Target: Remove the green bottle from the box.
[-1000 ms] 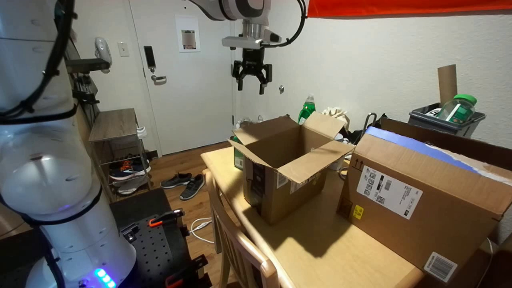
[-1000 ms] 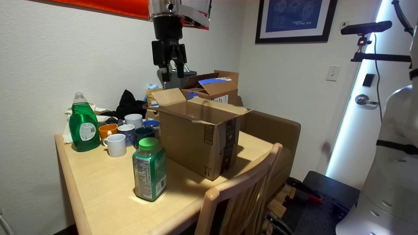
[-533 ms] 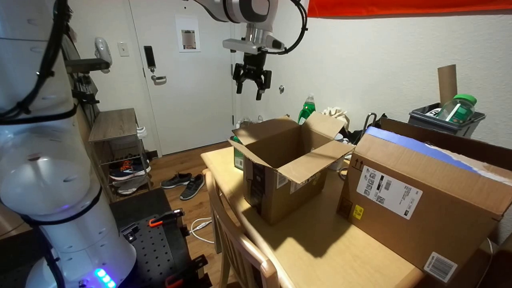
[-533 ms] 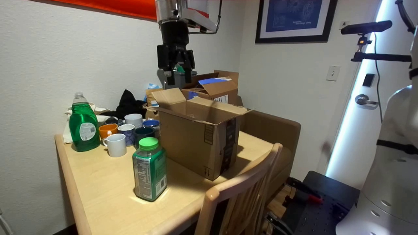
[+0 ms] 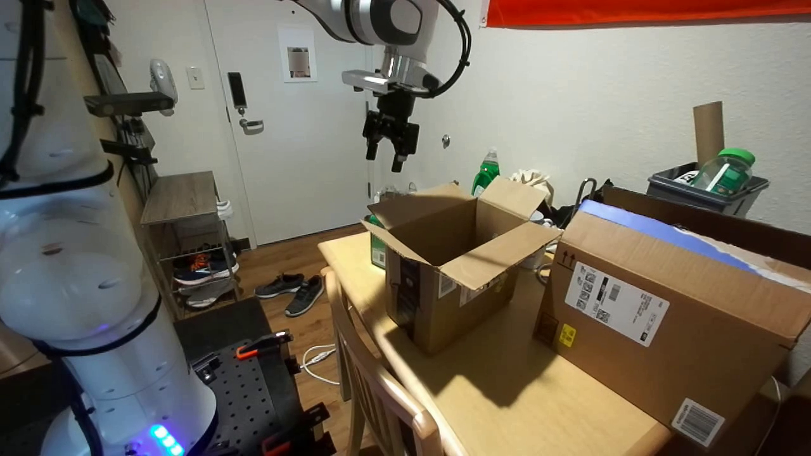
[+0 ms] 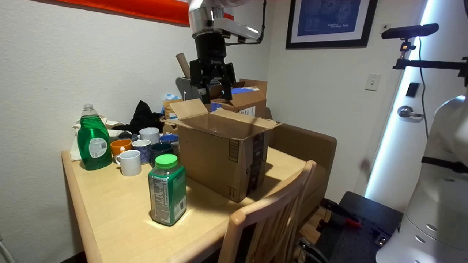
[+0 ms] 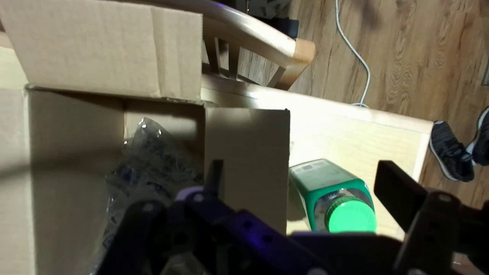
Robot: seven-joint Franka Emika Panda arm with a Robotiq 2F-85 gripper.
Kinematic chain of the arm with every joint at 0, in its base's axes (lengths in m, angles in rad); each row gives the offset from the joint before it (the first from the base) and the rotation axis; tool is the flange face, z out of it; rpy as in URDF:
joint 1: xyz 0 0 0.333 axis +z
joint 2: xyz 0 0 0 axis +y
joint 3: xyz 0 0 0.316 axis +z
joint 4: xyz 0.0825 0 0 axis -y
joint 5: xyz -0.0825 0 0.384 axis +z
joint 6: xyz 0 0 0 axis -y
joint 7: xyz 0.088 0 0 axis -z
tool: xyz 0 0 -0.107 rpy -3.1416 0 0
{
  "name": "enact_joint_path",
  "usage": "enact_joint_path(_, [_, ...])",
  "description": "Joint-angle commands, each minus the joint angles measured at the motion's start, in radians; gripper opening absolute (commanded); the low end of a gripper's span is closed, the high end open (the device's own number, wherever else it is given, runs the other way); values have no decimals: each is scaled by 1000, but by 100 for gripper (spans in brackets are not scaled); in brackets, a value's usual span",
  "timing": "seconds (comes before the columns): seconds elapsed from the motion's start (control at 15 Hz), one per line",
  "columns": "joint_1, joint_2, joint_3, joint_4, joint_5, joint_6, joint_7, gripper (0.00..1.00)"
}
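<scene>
A green-lidded bottle (image 6: 167, 193) stands upright on a pale wooden table (image 6: 113, 219), its printed label (image 6: 159, 201) toward us, outside the open cardboard box (image 6: 208, 164) and just beside it, at eight o'clock from the box in an exterior view. In the wrist view, which looks down past the flaps (image 7: 248, 160), the bottle is at three o'clock from the box, while crumpled clear plastic (image 7: 149, 172) lies inside the box. Above the box, at twelve o'clock in an exterior view, hangs the black gripper (image 6: 216, 97), its two fingers (image 7: 399, 193) spread apart, higher than the bottle and away from it. Overhead, the white robot arm (image 5: 361, 19) bears the gripper. In an exterior view, white, orange and blue mugs (image 6: 142, 152) crowd together at eleven o'clock from the bottle; at ten o'clock stands a second bottle (image 6: 94, 140), holding green liquid, near the wall (image 6: 44, 73). A wooden chair (image 6: 272, 204) stands at five o'clock from the box. In an exterior view, a second carton (image 5: 690, 329) with a blue strip along its top edge sits at three o'clock from the box; a pair of dark shoes (image 5: 306, 296) rests on the wood floor (image 5: 279, 263) at nine o'clock, and a red banner (image 5: 646, 12) hangs on the wall at one o'clock.
</scene>
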Motion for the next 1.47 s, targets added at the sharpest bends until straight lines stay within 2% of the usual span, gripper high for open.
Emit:
enact_joint_path(0.0, [-9, -70, -4, -113, 41, 20, 25, 100])
enact_joint_path(0.33, [-13, -79, -7, -188, 46, 19, 10, 100])
enact_joint_path(0.4, [-9, -35, -1, -131, 25, -2, 3, 100])
enact_joint_path(0.93, [-9, -31, -1, -134, 25, -2, 1, 100])
enact_joint_path(1.4, [-29, -102, -15, -213, 36, 96, 74, 100])
